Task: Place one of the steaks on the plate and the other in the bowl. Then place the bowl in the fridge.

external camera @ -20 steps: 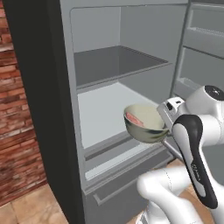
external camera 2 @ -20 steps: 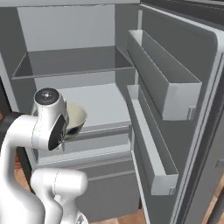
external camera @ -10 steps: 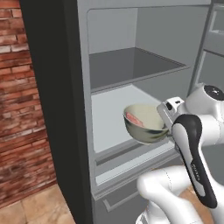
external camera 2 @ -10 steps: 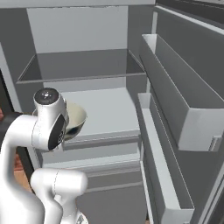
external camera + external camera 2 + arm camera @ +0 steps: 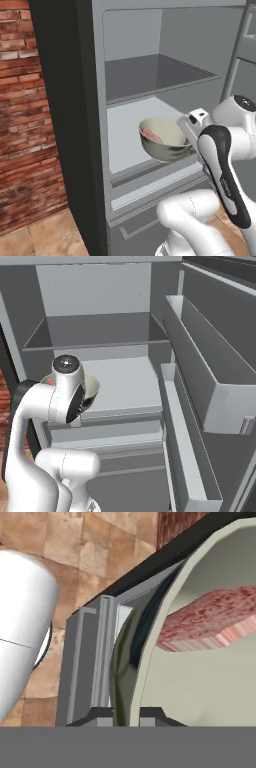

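Note:
The bowl (image 5: pixel 165 144), cream inside and dull grey-olive outside, hangs tilted towards my gripper over the front edge of the fridge's (image 5: pixel 65 125) lower white shelf. One pinkish-red steak (image 5: pixel 150 135) lies inside it. My gripper (image 5: pixel 187 129) is shut on the bowl's right rim. In the hand view the rim (image 5: pixel 150 662) runs up between the two dark fingertips (image 5: pixel 102 714), my gripper (image 5: pixel 126 714) clamps it, and the steak (image 5: pixel 215 622) lies just beyond. From the right base view my arm covers most of the bowl (image 5: pixel 93 387). The plate is out of view.
The fridge stands open, with a grey upper shelf (image 5: pixel 160 75) over the white one (image 5: pixel 120 381) and a drawer front (image 5: pixel 150 220) below. Its open door with deep bins (image 5: pixel 210 381) stands at the right. A brick wall (image 5: pixel 30 125) lies to the left.
The base has moved a little, so the fridge sits further right in both base views. The bowl stays gripped the same way in front of the arm.

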